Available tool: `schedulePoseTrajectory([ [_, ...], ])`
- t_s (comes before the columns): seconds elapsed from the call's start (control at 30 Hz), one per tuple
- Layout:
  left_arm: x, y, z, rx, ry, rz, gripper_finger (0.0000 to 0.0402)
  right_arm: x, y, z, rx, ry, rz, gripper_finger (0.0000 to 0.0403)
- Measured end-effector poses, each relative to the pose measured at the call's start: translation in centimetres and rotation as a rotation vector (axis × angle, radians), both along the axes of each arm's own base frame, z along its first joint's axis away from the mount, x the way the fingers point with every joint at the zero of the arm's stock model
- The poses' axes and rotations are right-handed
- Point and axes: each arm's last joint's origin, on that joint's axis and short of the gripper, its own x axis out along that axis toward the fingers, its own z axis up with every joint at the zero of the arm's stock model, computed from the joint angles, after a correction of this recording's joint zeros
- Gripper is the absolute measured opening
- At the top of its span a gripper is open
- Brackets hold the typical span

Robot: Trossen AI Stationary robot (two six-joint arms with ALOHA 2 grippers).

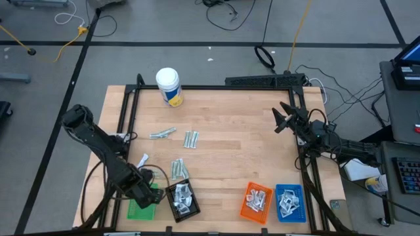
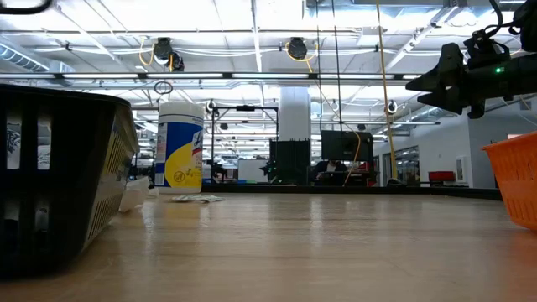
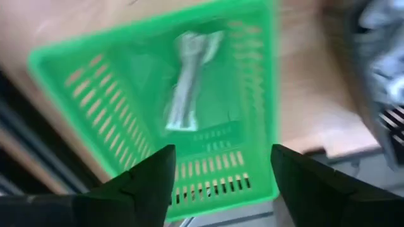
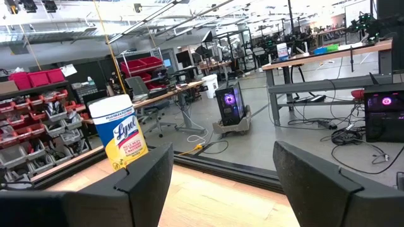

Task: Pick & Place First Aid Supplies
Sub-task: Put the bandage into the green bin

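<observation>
The left gripper (image 3: 218, 173) hangs over the green tray (image 3: 255, 94), its two dark fingers (image 3: 148, 183) spread apart with nothing between them. Only the left wrist view looks down into that tray: directly below the fingers lies one long pale grey-green wrapped strip (image 3: 188, 82), free of the gripper and resting on the solid floor. From the high view the same tray (image 1: 138, 211) is mostly covered by the arm, and its contents cannot be seen.

Just beside the left gripper (image 1: 146, 190), on its right, the black tray (image 1: 172, 208) holds a heap of white and silvery packets. On the bare wood a little farther up the table lie more grey-green strips in three small clusters (image 1: 179, 168) (image 1: 191, 139) (image 1: 162, 134), and one small white sachet (image 1: 142, 160) sits close by the arm. Each cluster holds just a few strips.

Well across the table, the orange tray (image 1: 244, 208) and the blue tray (image 1: 301, 202) stand side by side, each holding a pile of packets. Four trays in all.

The right gripper (image 1: 283, 118) waits raised at the far right edge, fingers (image 4: 142, 180) wide and empty. Its wrist view faces the white bottle (image 4: 120, 132) with the yellow label, which the low view shows upright on the table (image 2: 319, 243)
</observation>
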Motion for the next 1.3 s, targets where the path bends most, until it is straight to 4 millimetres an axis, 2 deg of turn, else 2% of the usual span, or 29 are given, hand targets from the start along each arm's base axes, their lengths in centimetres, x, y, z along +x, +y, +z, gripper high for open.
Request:
schedulePoseTrajectory([
  [0.23, 1.8, 2.0, 0.7, -0.026, -0.147, -0.252, 0.0286, 0.0, 0.0, 0.0, 0.000, 0.000, 0.000, 0.0267],
  [0.6, 5.2, 7.1, 0.9, -0.014, -0.355, -0.651, 0.0270, 0.0, 0.0, 0.0, 0.000, 0.000, 0.000, 0.0267],
  [0.83, 6.3, 12.8, 0.7, 0.056, -0.352, -0.785, 0.0296, 0.0, 0.0, 0.0, 0.000, 0.000, 0.000, 0.0267],
  [1.07, 5.9, 19.3, 0.5, 0.105, -0.314, -0.842, 0.0338, 0.0, 0.0, 0.0, 0.000, 0.000, 0.000, 0.0267],
  [1.3, 5.1, 24.7, 0.5, 0.213, -0.289, -0.816, 0.0371, 0.0, 0.0, 0.0, 0.000, 0.000, 0.000, 0.0267],
])
